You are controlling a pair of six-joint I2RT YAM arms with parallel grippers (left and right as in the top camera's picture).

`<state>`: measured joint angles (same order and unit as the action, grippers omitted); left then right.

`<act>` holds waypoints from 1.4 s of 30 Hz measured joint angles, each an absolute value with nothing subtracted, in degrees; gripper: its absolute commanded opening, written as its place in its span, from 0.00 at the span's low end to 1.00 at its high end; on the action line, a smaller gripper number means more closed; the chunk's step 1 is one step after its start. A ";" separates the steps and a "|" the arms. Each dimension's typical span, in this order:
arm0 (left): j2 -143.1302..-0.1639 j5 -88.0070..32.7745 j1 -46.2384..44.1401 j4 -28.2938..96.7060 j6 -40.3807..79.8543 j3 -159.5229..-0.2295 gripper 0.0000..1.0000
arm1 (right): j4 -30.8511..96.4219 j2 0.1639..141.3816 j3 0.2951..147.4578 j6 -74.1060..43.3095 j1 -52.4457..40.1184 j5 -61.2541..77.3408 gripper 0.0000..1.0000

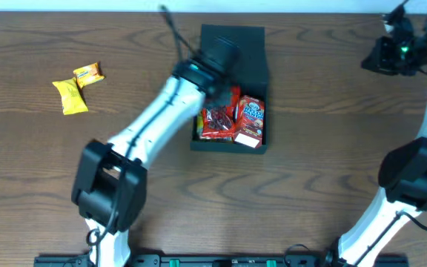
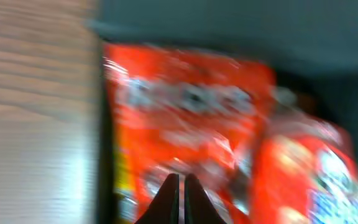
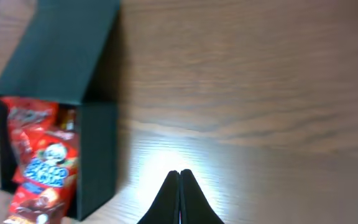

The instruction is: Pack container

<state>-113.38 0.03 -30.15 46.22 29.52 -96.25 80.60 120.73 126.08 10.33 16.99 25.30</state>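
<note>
Overhead view of a brown wood-grain tabletop (image 1: 332, 111). At upper centre we see the container (image 1: 252, 58), a black shallow box with its flap lid open toward the top of the frame. A red packet (image 1: 217, 120) and a red-and-blue packet (image 1: 250, 119) lie inside it.

The left claw (image 2: 180, 193) hovers over the red packet. Its fingers are pressed together and nothing shows between them, though the left wrist view is blurred. The right claw (image 3: 179, 186) is also closed and empty. It is moving at upper right, well apart from the box.

Two yellow packets (image 1: 76, 87) lie at upper left, outside the box. We judge that packing is part done. To do it well, the left claw should rise clear of the box wall, open wide before it reaches a yellow packet, and grip it across the middle.

Glare brightens the wood in the right wrist view. Only a pale strip of the room shows beyond the tabletop.
</note>
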 measured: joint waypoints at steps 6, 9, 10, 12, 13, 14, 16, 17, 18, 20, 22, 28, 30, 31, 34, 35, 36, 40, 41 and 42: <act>-113.38 -8.10 -17.93 44.34 28.38 -96.27 0.06 | 80.20 120.68 123.76 10.35 4.16 27.49 0.01; -113.38 -12.45 -13.89 44.42 26.41 -96.29 0.06 | 80.88 120.68 121.86 10.63 -2.17 28.84 0.01; -113.38 -13.76 -12.75 44.53 25.54 -96.29 0.06 | 81.49 120.57 121.23 11.00 -4.58 29.91 0.01; -113.38 -15.94 -10.96 44.56 24.01 -96.29 0.06 | 82.11 119.92 119.63 11.60 -7.86 31.22 0.01; -113.38 -16.62 -10.26 44.58 23.51 -96.29 0.06 | 82.15 119.04 118.15 12.16 -9.32 31.59 0.01; -113.38 -17.06 -9.78 44.51 23.07 -96.29 0.06 | 81.62 117.86 116.29 12.58 -10.35 31.66 0.02; -113.38 -17.91 -8.86 44.36 21.74 -96.31 0.06 | 79.81 113.84 110.15 13.26 -12.47 31.38 0.01; -113.38 -18.13 -8.43 44.25 20.71 -96.33 0.06 | 77.87 111.04 106.00 13.52 -13.52 31.09 0.01; -113.38 -18.33 -8.27 44.10 19.92 -96.36 0.06 | 77.10 108.77 102.94 13.76 -14.28 30.94 0.01; -113.38 -18.70 -8.21 43.35 18.20 -96.36 0.07 | 75.40 103.11 95.61 14.15 -15.62 30.65 0.01; -113.38 -19.03 -8.29 42.72 17.47 -96.36 0.07 | 74.08 98.65 90.59 14.44 -15.75 30.37 0.02; -113.38 -19.33 -8.32 39.97 16.40 -96.40 0.09 | 69.91 89.49 78.52 15.29 -17.43 28.88 0.01; -113.38 -19.35 -8.32 40.03 16.40 -96.40 0.09 | 67.72 89.41 74.94 15.49 -18.50 28.73 0.02; -113.38 -19.35 -8.32 40.03 16.38 -96.40 0.09 | 66.78 89.60 73.65 15.57 -18.92 28.58 0.02; -113.38 -19.33 -8.32 40.34 16.25 -96.40 0.10 | 63.57 89.67 70.59 15.68 -20.43 28.25 0.01; -113.38 -19.35 -8.32 40.60 16.23 -96.40 0.10 | 62.13 89.67 69.87 15.66 -20.93 27.75 0.01; -113.38 -19.33 -8.32 40.75 16.23 -96.40 0.10 | 61.08 89.69 69.30 15.42 -21.21 26.92 0.01; -113.38 -19.35 -8.32 41.74 16.21 -96.40 0.10 | 56.86 90.67 67.81 13.54 -21.30 22.72 0.02; -113.38 -19.33 -8.32 41.76 16.21 -96.40 0.10 | 56.07 91.50 67.75 13.17 -21.30 21.80 0.02; -113.38 -19.35 -8.32 41.76 16.23 -96.40 0.10 | 55.37 92.42 67.75 12.67 -21.30 20.88 0.01</act>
<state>-113.38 -19.35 -8.32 41.76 16.23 -96.40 55.37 92.42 67.75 12.67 -21.30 20.88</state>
